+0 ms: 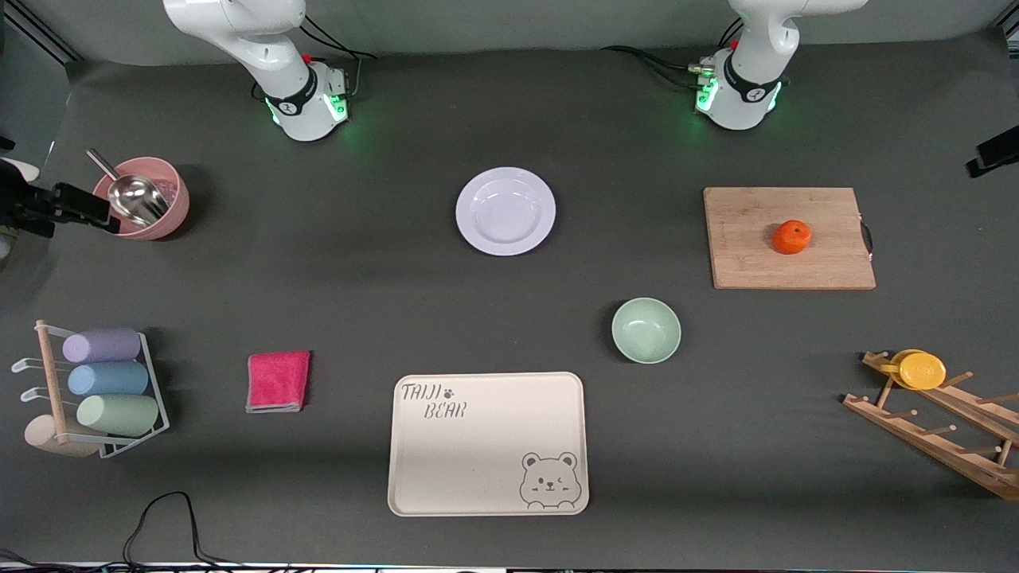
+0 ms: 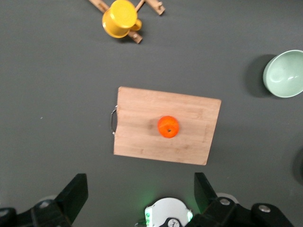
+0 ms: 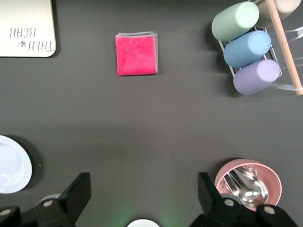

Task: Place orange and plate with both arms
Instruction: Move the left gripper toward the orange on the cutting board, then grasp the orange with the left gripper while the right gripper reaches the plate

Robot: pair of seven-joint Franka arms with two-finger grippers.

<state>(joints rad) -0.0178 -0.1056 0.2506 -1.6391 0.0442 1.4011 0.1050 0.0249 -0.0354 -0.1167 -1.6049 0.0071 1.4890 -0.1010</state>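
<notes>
The orange (image 1: 791, 237) sits mid cutting board (image 1: 788, 239), toward 3 o'clock of the plate (image 1: 505, 211), which lies flat on the surface (image 1: 358, 302). Left tool (image 2: 137, 198) and right tool (image 3: 142, 198) wait high, fingers apart. Round fruit may roll from a skewed pinch; the thin rim may slip.

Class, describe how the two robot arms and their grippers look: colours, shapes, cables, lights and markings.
Both arms, left arm and right arm, have glossy white rounded shells with black bands near their bases. Green lights glow at each base and black cables trail from them; red shows by the connectors. The left gripper and right gripper have black, wedge-shaped fingers with silver screws on their mounts.
</notes>
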